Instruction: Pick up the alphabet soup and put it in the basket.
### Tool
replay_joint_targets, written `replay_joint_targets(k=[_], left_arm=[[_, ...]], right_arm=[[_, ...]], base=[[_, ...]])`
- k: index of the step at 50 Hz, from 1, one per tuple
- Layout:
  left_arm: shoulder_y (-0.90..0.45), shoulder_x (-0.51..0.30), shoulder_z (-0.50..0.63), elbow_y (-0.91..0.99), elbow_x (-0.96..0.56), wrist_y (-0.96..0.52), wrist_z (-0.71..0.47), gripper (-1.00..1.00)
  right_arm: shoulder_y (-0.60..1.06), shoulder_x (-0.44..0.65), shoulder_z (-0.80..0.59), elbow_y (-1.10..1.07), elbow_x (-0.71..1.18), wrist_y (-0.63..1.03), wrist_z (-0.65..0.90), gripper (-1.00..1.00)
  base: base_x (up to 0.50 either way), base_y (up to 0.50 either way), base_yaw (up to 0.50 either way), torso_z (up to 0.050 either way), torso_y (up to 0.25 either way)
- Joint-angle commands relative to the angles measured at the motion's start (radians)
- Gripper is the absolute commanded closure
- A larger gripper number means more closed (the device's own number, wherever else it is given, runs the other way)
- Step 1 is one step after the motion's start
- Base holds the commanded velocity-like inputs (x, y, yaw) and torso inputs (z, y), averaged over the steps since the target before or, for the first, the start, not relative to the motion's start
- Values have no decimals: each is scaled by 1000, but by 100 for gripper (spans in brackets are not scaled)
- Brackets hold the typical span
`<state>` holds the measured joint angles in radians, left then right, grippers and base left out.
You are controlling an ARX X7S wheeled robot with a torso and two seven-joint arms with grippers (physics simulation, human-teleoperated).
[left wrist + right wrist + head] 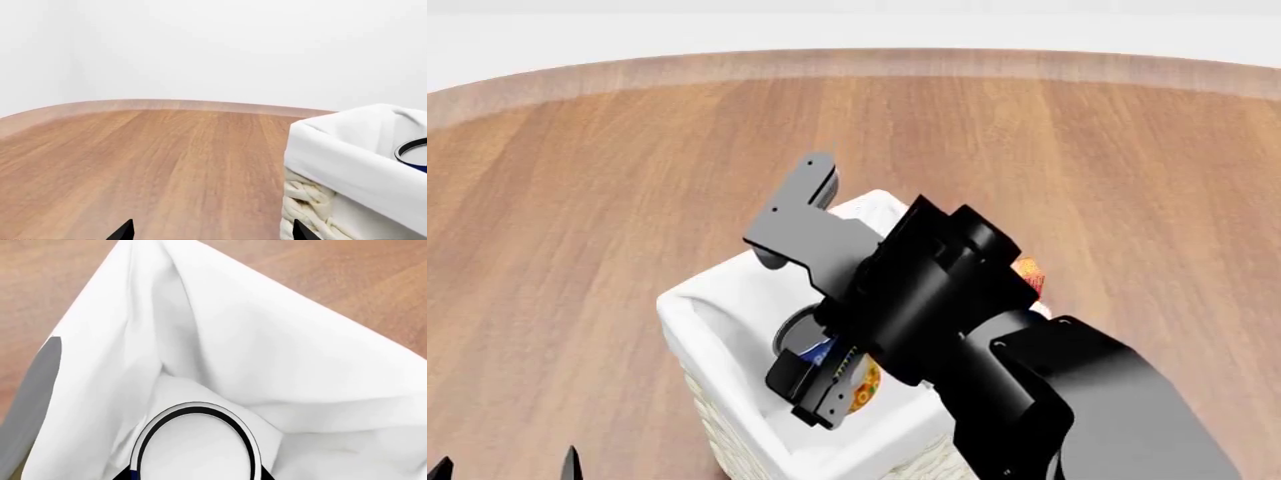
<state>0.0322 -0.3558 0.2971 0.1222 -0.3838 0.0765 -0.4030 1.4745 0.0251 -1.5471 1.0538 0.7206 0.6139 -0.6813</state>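
The alphabet soup (823, 352) is a can with a blue label and an orange band, held inside the open top of the basket (714, 310). My right gripper (827, 385) is shut on the can, reaching down into the white cloth lining. In the right wrist view the can's silvery-white top (193, 450) sits between the dark fingertips, with the basket lining (267, 355) all around it. In the left wrist view the basket (347, 150) stands close by and the can's rim (413, 152) shows inside it. My left gripper (212, 235) is open and empty, low beside the basket.
The basket stands on a wooden table with a rounded far edge (854, 65). A small part of an orange-red carton (1028, 270) shows behind my right arm. My left gripper's fingertips (570, 462) show at the bottom left of the head view.
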Motion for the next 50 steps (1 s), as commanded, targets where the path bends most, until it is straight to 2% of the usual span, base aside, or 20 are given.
replay_joint_targets(k=[1, 50], left_arm=[[-19, 14, -20, 0, 7, -9, 46, -100], [-24, 11, -8, -26, -2, 7, 51, -100]], right_arm=[[6, -25, 36, 10, -20, -15, -24, 100], [-15, -25, 38, 18, -4, -25, 13, 100]], base=[[0, 0, 0, 0, 0], [0, 0, 0, 0, 0]])
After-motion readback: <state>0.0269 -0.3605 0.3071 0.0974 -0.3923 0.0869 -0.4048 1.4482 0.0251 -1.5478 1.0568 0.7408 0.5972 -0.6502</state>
